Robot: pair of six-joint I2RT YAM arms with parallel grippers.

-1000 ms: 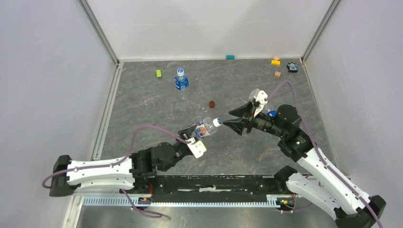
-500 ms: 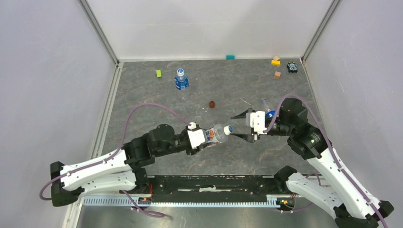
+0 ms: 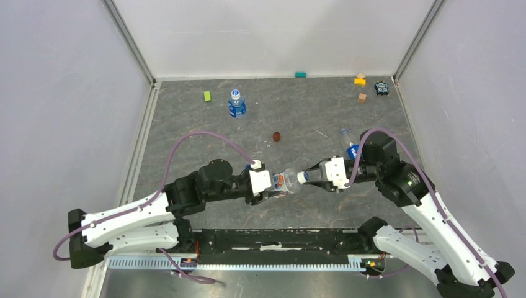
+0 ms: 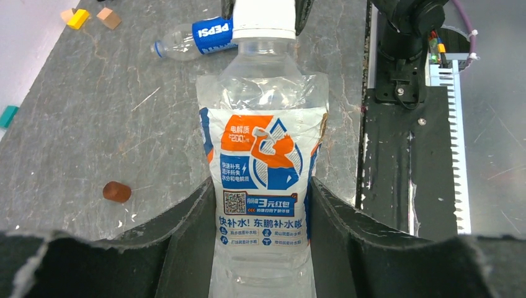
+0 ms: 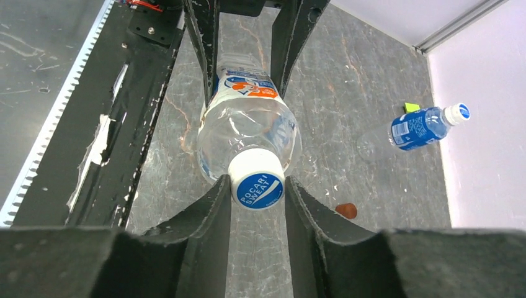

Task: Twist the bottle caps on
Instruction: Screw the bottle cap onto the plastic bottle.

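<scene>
While the left gripper [image 4: 260, 186] clamps the seemingly light, crushable bottle [image 4: 263, 93] mid-label at frame centre, the right gripper [image 5: 255, 181] pinches its slick cap [image 5: 256, 188].

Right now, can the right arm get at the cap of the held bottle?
Probably yes: the right end effector flanks the cap of the bottle that the left end effector grips; nothing stands between.
</scene>
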